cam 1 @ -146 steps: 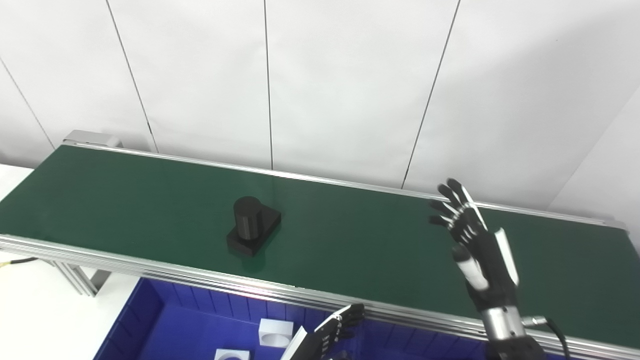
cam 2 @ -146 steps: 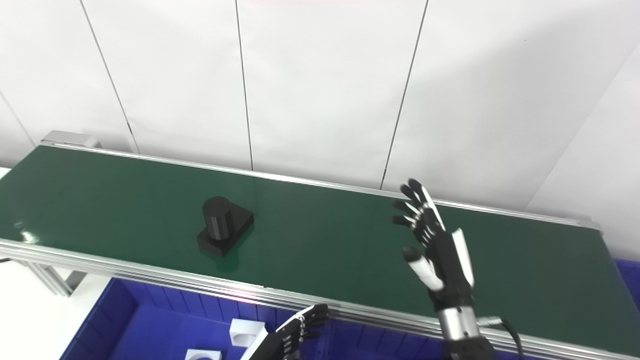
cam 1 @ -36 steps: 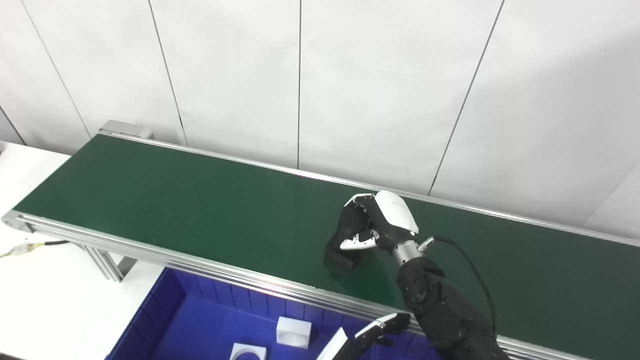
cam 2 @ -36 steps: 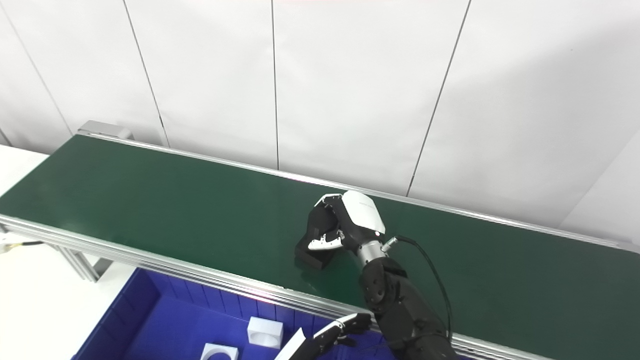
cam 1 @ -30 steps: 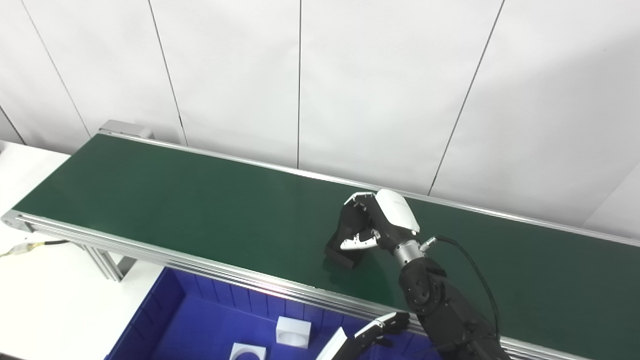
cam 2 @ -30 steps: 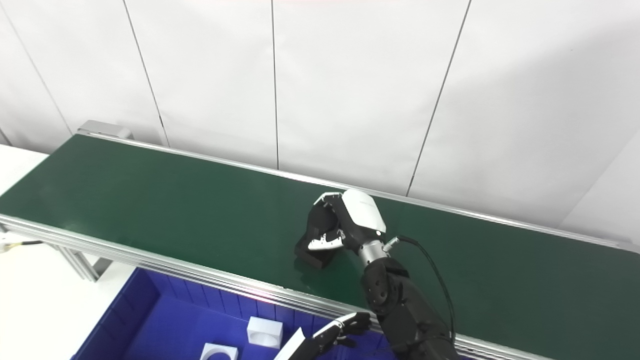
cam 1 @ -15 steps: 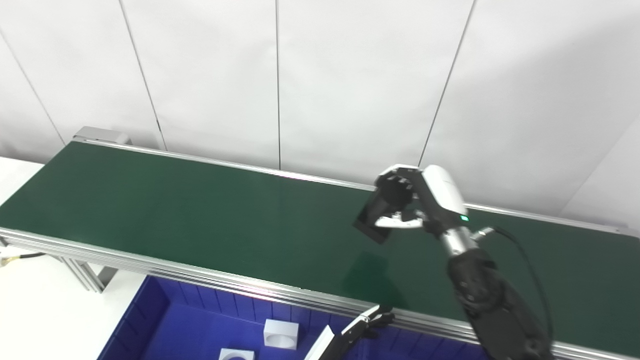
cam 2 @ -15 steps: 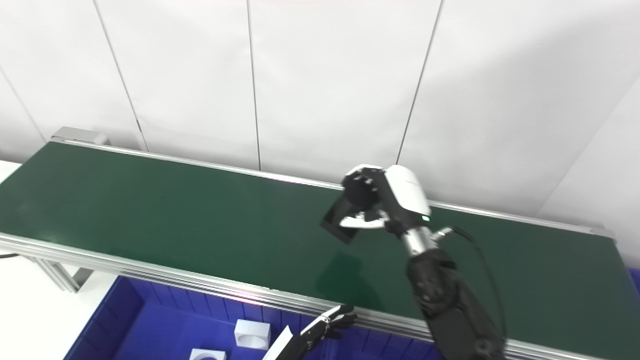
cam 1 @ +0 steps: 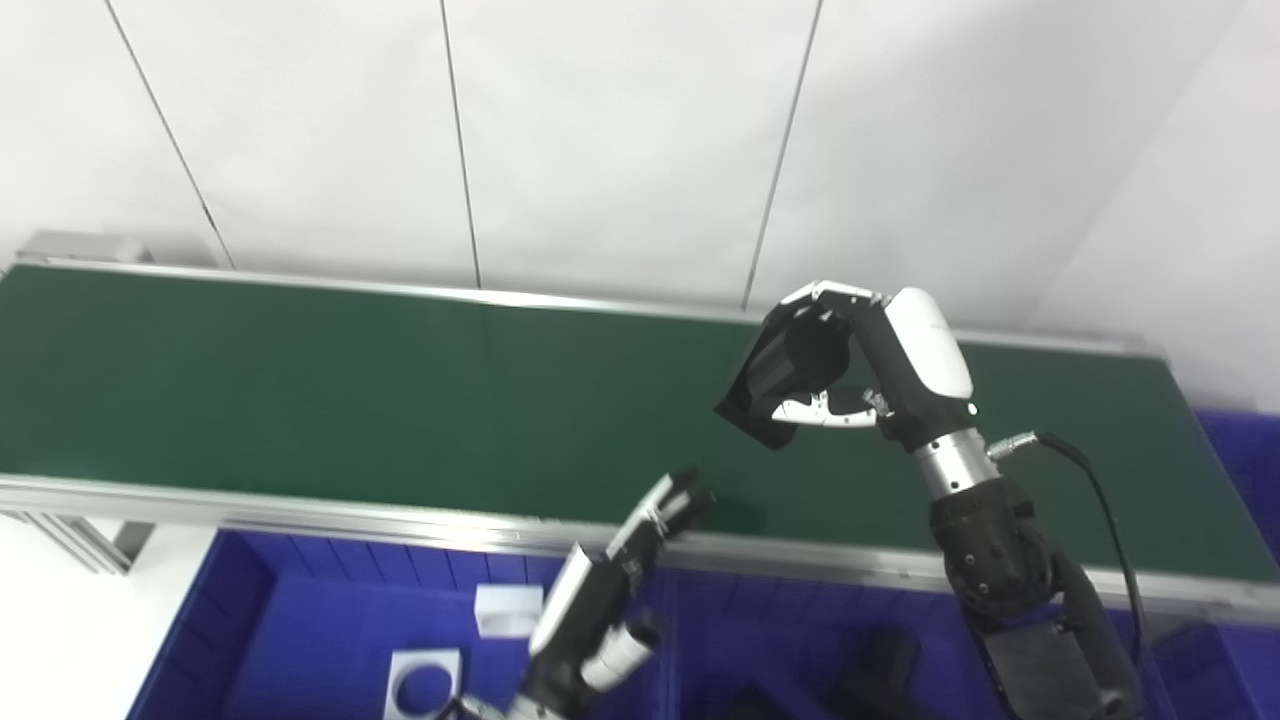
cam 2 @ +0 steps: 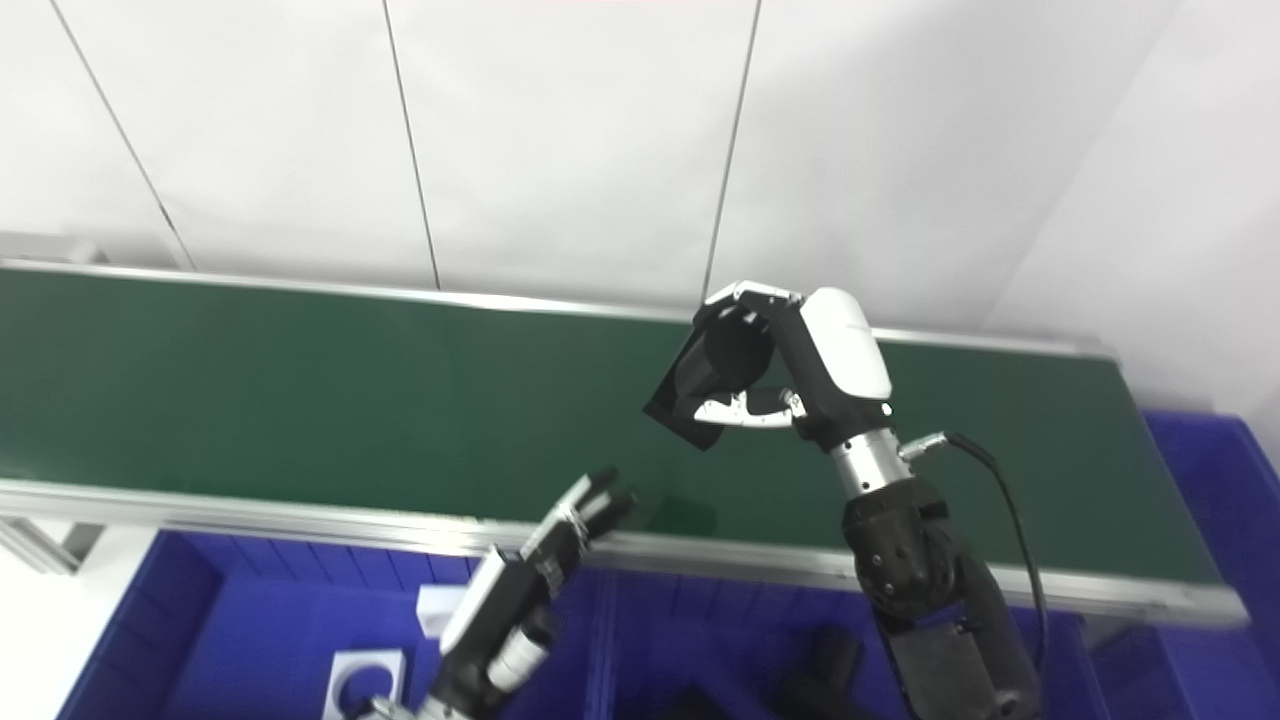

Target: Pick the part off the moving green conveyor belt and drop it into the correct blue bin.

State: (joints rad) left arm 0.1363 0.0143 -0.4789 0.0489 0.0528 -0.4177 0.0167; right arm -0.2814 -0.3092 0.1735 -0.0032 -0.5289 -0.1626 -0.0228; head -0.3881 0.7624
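- The right hand [cam 1: 865,355] has its fingers [cam 1: 815,300] clenched around the black cylinder-on-square-base part [cam 1: 785,378], held clear above the long green conveyor belt [cam 1: 300,390].
- Best to carry it level toward the blue plastic bin [cam 1: 800,640] holding dark parts, below, keeping the grasp firm.
- The left hand [cam 1: 640,540] hovers at the belt's near edge, fingers straight, empty.
- White panelled wall [cam 1: 600,140] behind.

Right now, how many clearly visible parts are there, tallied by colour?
White square blocks in the left blue bin: 2
Black cylinder-on-base part in the right hand: 1
Total: 3, leaving out blurred dark shapes in the neighbouring bin.
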